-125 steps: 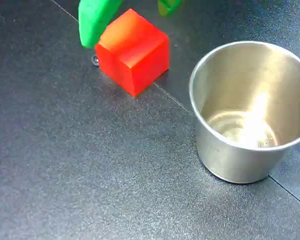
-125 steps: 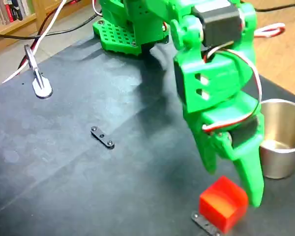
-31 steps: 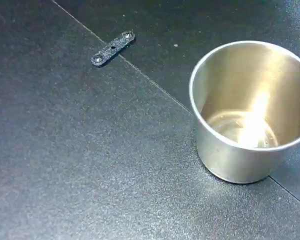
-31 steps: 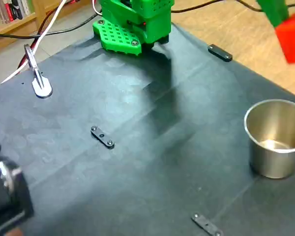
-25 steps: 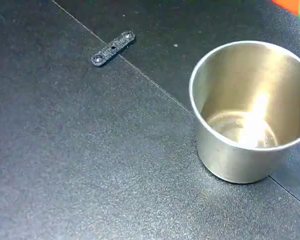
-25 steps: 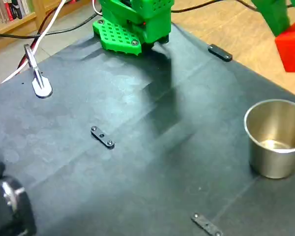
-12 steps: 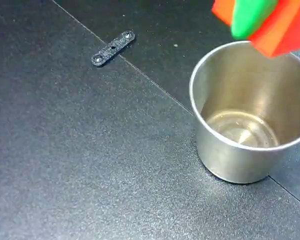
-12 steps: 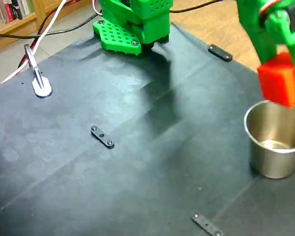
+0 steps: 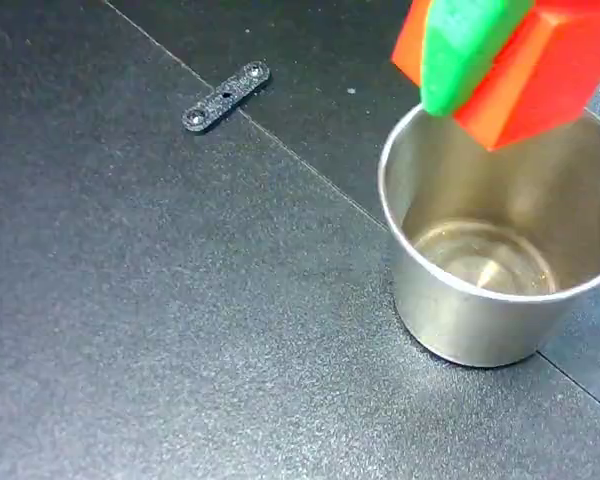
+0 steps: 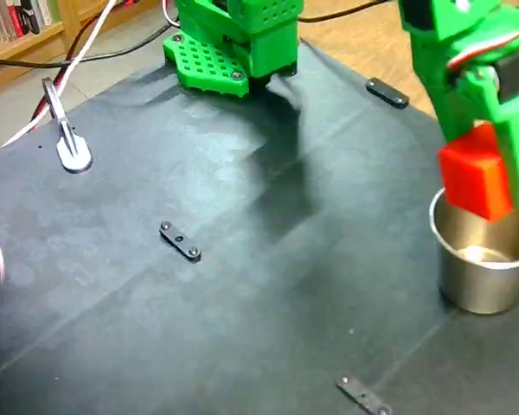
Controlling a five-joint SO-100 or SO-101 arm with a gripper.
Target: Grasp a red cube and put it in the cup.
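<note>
Green jaws clenched on the red cube, held just above the steel cup's far rim; centring it over the mouth before release should prevent a rim strike.

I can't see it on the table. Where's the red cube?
The cube is up in the air, held by the green gripper, right above the cup at the right side of both fixed views.

You are looking at a bright red-orange red cube showing against vivid green fingers, a brushed silver cup gleaming inside, a speckled dark grey-black table, and a black bracket at ten o'clock.
</note>
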